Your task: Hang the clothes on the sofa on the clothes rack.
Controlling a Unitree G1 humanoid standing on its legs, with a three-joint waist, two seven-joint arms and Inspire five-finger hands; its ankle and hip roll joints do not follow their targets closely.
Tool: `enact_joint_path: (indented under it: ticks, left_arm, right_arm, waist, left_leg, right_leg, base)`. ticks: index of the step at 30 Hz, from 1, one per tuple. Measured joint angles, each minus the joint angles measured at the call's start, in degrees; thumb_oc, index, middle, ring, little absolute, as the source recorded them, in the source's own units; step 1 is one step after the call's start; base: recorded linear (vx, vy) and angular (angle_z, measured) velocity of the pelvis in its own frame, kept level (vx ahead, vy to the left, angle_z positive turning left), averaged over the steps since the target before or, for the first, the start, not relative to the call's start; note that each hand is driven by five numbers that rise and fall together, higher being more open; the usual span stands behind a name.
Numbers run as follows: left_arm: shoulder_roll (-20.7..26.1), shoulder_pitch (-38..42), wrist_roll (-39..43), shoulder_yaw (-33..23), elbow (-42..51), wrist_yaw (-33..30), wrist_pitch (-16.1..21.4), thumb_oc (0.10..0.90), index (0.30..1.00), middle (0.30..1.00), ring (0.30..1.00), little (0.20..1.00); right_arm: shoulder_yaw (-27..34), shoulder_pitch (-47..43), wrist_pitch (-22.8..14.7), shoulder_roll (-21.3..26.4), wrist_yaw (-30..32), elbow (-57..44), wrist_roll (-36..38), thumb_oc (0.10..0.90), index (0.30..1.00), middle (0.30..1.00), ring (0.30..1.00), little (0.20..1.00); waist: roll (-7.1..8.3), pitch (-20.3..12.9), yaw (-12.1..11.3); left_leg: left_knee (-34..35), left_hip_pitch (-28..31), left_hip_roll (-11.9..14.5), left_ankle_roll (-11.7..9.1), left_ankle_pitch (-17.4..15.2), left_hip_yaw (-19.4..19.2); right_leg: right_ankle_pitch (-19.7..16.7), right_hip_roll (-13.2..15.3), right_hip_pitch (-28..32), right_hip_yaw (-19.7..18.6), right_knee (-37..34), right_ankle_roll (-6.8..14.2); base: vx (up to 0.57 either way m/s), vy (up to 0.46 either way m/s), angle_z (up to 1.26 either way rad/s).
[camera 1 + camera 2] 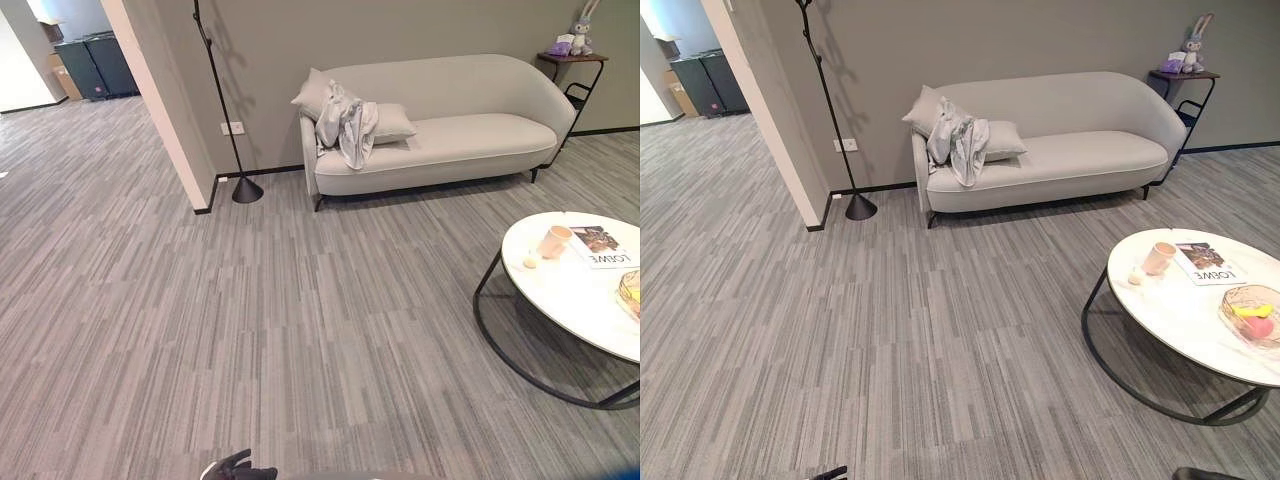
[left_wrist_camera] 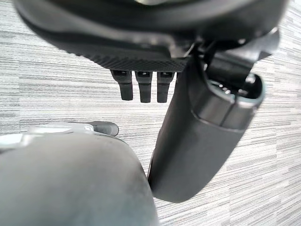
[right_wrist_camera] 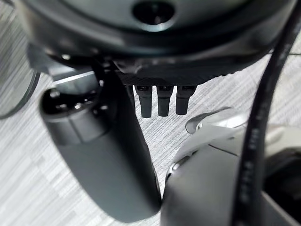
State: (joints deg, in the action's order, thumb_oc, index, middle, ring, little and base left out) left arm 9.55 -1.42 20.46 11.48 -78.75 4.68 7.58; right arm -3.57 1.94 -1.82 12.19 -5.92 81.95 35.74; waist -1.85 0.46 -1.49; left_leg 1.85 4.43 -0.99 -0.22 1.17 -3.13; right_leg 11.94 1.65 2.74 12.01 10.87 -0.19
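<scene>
Clothes lie bunched over the sofa arm nearest the clothes rack, so walk squarely up to the sofa first, keeping the left robot hand and right robot hand released, fingers straight and empty.

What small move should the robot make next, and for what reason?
Probably walk forward toward the sofa: the light grey garment lies draped over its left end, across the carpet, while the left hand and the right hand hang open, holding nothing.
</scene>
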Motion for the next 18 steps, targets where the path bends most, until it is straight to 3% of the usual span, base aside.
enact_joint_path:
  ticks: [18]
  left_arm:
    - [0.1, 1.3, -3.2, 2.1, 0.1, -0.3, 0.0, 0.800, 0.900, 0.900, 0.900, 0.900]
  right_arm:
    - [-1.6, -0.7, 0.2, 0.4, -0.2, -0.9, -4.0, 0.800, 0.900, 0.900, 0.900, 0.900]
  waist:
    - [-0.24, 0.6, -0.1]
  left_leg:
    - [1.0, 1.0, -0.1, 0.0, 0.0, 0.7]
  right_leg:
    - [-1.0, -0.2, 2.4, 1.0, -3.0, 0.3]
  base:
    - [0.02, 0.023, 0.02]
